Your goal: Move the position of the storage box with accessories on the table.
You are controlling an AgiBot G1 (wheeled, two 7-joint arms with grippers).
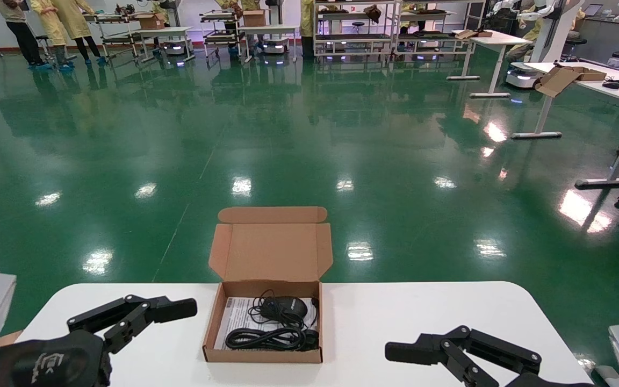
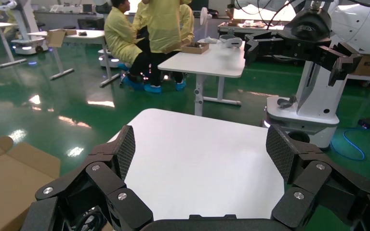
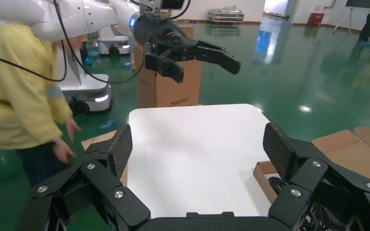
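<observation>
Head view showed nothing begun: the storage box [image 1: 263, 322] sat untouched at the table's [image 1: 422, 312] far edge, twelve o'clock, lid flung open. Mouse [image 1: 283, 307], coiled cable [image 1: 266, 338] and paper sheet [image 1: 237, 317] lay inside. Left gripper [image 1: 148, 317] at nine, right gripper [image 1: 427, 352] at three, fingers spread wide, holding nothing.

Glossy green floor [image 1: 299, 134] as landmark. People in yellow coats [image 1: 65, 24] stand at its far left edge. Metal shelving racks [image 1: 374, 27] line its far side. White desk [image 1: 605, 80] on its right holds an open cardboard box [image 1: 562, 78]. Tall carton [image 3: 171, 84] stands on the floor.
</observation>
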